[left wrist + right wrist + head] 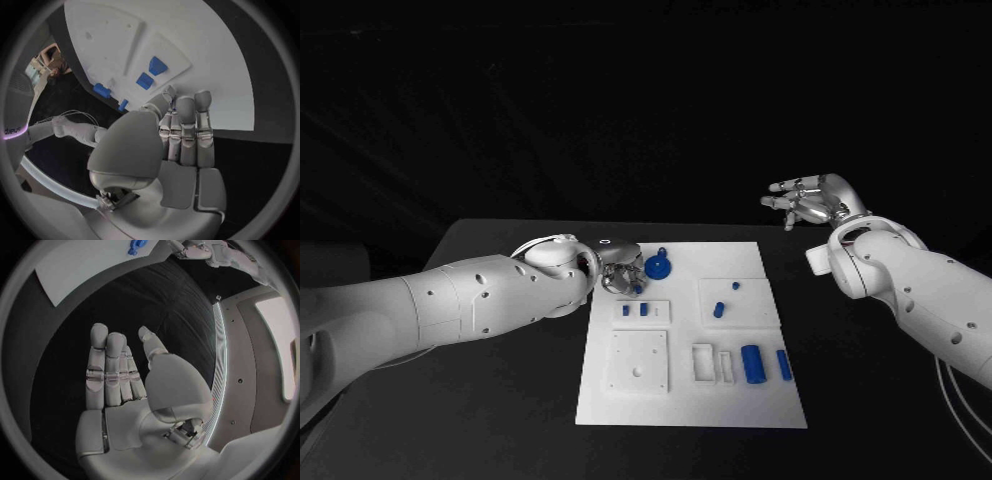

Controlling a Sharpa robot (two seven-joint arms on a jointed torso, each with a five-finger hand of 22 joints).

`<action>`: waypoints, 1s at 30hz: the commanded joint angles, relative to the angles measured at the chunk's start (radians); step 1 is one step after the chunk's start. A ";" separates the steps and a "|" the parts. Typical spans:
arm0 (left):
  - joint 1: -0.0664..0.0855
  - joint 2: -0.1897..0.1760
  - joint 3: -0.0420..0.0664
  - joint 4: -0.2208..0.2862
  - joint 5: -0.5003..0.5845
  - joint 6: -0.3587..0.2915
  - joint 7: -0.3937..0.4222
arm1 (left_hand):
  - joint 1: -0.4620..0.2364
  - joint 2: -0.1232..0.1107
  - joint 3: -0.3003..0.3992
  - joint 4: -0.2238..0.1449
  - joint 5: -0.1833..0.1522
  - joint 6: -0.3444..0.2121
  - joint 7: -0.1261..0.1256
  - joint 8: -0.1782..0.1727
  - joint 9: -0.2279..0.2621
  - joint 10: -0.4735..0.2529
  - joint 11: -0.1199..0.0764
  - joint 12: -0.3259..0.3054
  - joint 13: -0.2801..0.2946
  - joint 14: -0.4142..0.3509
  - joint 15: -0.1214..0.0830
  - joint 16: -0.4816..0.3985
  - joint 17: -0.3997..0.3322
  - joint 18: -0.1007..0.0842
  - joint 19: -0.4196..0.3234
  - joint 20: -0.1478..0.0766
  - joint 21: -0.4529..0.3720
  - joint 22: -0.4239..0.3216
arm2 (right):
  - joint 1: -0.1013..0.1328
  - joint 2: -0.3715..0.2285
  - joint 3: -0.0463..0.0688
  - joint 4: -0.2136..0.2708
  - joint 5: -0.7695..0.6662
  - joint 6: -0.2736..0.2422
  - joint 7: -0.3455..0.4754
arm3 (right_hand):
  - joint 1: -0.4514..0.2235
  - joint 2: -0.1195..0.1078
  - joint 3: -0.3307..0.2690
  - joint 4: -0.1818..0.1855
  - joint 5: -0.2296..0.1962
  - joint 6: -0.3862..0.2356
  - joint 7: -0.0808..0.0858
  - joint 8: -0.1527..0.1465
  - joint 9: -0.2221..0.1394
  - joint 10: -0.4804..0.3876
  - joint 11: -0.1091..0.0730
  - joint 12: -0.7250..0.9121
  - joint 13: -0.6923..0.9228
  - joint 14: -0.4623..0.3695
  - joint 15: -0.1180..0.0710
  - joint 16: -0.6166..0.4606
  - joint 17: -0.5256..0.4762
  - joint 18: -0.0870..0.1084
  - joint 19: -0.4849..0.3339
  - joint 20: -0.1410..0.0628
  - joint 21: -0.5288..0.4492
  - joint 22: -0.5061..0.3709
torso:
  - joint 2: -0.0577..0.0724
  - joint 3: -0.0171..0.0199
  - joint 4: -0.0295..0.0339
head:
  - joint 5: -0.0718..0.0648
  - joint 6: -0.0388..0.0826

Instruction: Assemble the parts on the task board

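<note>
Board: white task board (691, 400) lies closest to me.
Left hand (620, 277): my nearer one, at the board's far-left corner beside the blue part (658, 266); grasp unclear.
Right hand (808, 201): fingers spread, holding nothing, off the desk's far-right edge.

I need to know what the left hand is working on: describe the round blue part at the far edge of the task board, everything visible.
The round blue part looks like a plastic disc with a small tab pointing away from the robot. It lies near the far edge of the white task board, left of the middle. The left hand sits right beside it with fingers at its edge; whether they grip it cannot be told. In the right wrist view it shows as a blue shape on the board.
</note>
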 commanded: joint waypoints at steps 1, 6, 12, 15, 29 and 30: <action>-0.003 0.008 0.000 0.000 0.009 0.037 0.002 | -0.002 0.009 0.001 -0.002 -0.001 0.007 -0.003 0.002 0.001 -0.001 0.000 0.004 0.000 0.004 0.002 -0.004 0.000 0.009 -0.006 -0.002 0.005 0.018 | -0.001 0.001 0.000 0.001 -0.003 0.017 0.003 | -0.012 0.002 0.003 0.001 0.003 0.006 0.002 0.001 0.001 0.006 0.000 -0.004 -0.001 -0.005 0.000 0.007 -0.001 0.013 0.013 0.001 -0.004 0.002 | 0.000 -0.0008 -0.0004 | 0.001 -0.001; -0.006 0.010 -0.001 -0.006 0.005 0.051 0.000 | -0.001 0.010 0.000 -0.002 -0.001 0.009 -0.003 0.003 0.001 0.000 0.000 0.005 0.000 0.003 0.002 -0.004 0.000 0.009 -0.007 -0.002 0.004 0.018 | -0.001 0.000 0.000 0.001 -0.003 0.017 0.003 | -0.012 0.003 0.002 0.002 0.003 0.006 0.002 0.002 0.001 0.006 0.000 -0.004 -0.001 -0.006 0.001 0.007 -0.001 0.013 0.013 0.001 -0.005 0.002 | 0.000 -0.0010 0.0000 | -0.001 -0.002; -0.009 0.013 -0.001 -0.011 0.002 0.054 0.008 | -0.002 0.012 -0.003 -0.002 -0.001 0.017 -0.004 0.003 0.001 0.002 -0.002 0.004 0.000 0.006 0.001 -0.001 0.001 0.008 -0.006 -0.003 0.005 0.019 | -0.001 0.000 0.000 0.001 -0.003 0.017 0.002 | -0.012 0.003 0.002 0.002 0.003 0.006 0.002 0.002 0.001 0.006 0.000 -0.004 -0.001 -0.006 0.001 0.007 -0.001 0.013 0.013 0.001 -0.005 0.002 | 0.000 -0.0014 0.0004 | -0.002 -0.004; -0.010 0.011 -0.002 -0.011 0.001 0.044 0.016 | -0.001 0.011 -0.008 -0.005 -0.001 0.021 -0.005 0.002 0.001 0.004 -0.003 0.005 0.000 0.006 0.000 -0.001 0.001 0.007 -0.006 -0.004 0.006 0.019 | -0.001 -0.001 0.000 0.001 -0.003 0.016 0.002 | -0.012 0.003 0.002 0.004 0.003 0.006 0.002 0.002 0.001 0.006 0.000 -0.004 -0.001 -0.006 0.001 0.007 -0.001 0.013 0.013 0.001 -0.007 0.003 | 0.000 -0.0017 0.0007 | -0.005 -0.003; -0.012 0.004 -0.002 -0.006 0.011 -0.004 0.038 | 0.005 0.005 -0.008 -0.015 -0.002 -0.013 0.001 0.001 -0.001 -0.015 0.006 0.004 0.000 0.008 0.005 0.000 0.002 0.011 -0.003 -0.002 0.012 0.020 | -0.003 -0.003 0.000 0.000 -0.003 0.015 0.000 | -0.011 0.003 0.002 0.005 0.003 0.005 0.002 0.001 0.001 0.005 0.000 -0.005 -0.001 -0.006 0.001 0.007 -0.001 0.013 0.013 0.001 -0.008 0.004 | 0.000 -0.0018 0.0008 | -0.007 -0.004; -0.013 0.004 -0.002 -0.006 0.012 -0.007 0.038 | 0.005 0.001 -0.006 -0.016 -0.002 -0.030 0.005 0.000 -0.003 -0.021 0.009 0.004 0.000 0.007 0.006 -0.001 0.002 0.012 -0.004 -0.001 0.012 0.020 | -0.003 -0.003 0.000 0.000 -0.003 0.015 -0.001 | -0.011 0.003 0.002 0.005 0.003 0.005 0.002 0.001 0.001 0.005 0.000 -0.005 -0.001 -0.006 0.001 0.007 -0.001 0.013 0.013 0.001 -0.008 0.004 | 0.000 -0.0017 0.0008 | -0.007 -0.005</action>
